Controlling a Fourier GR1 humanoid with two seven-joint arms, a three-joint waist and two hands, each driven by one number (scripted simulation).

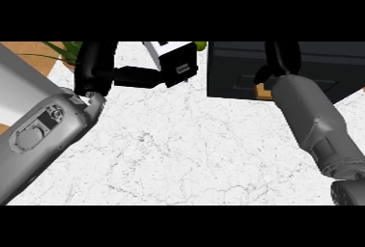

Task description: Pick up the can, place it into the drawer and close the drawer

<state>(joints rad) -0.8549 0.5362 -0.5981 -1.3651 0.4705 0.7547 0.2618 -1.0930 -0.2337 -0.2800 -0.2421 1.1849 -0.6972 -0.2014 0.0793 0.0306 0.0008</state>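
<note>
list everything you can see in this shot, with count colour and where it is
counter: one, white marbled, fills the middle and lower view
drawer unit: one, black, upper right, partly behind the right arm
plant: one, green leaves, upper left corner
wooden surface: one, brown, upper left edge
can: none visible
left forearm: one, grey, from lower left
left hand: one, black, upper left, fingers toward the middle
right forearm: one, grey, from lower right
right hand: one, black, over the drawer unit, fingers unclear
</note>
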